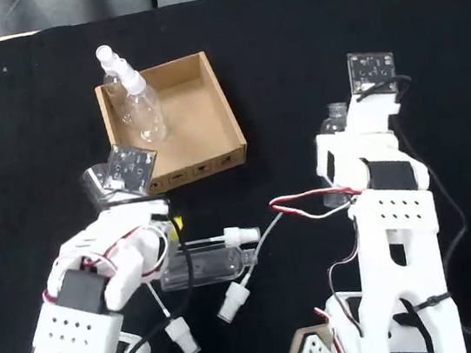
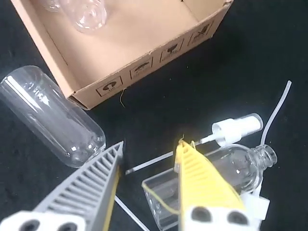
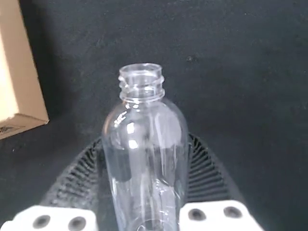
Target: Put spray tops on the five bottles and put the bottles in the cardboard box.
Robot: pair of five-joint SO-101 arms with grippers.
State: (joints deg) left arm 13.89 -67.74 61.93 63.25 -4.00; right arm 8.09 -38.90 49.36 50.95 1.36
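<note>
1. A brown open cardboard box (image 1: 202, 124) stands on the black table (image 1: 24, 109), near the front of the left arm.
2. In the far corner of the box leans a clear plastic bottle with a white spray top (image 1: 145, 110). A second such bottle seems to stand behind it, but I cannot tell this for sure.
3. The left gripper (image 2: 150, 147) hangs over the table, just in front of the box wall. Its grey finger and its yellow finger are spread apart, and nothing is between them.
4. A clear uncapped bottle (image 1: 205, 269) lies on its side on the table; in the left wrist view the yellow finger covers part of it.
5. A loose white spray top with a thin tube (image 1: 237, 234) lies just beside the neck of this bottle, not screwed on.
6. Another clear lying bottle (image 2: 53, 115) rests on its side just beside a front corner of the box, outside it.
7. Two more white spray tops lie near the left arm's base: a nearer spray top (image 1: 233, 300) and a lower spray top (image 1: 180, 333).
8. The right gripper (image 3: 144, 149) is clenched around a tilted clear bottle without a top (image 3: 142, 91), well apart from the box on its right side.
</note>
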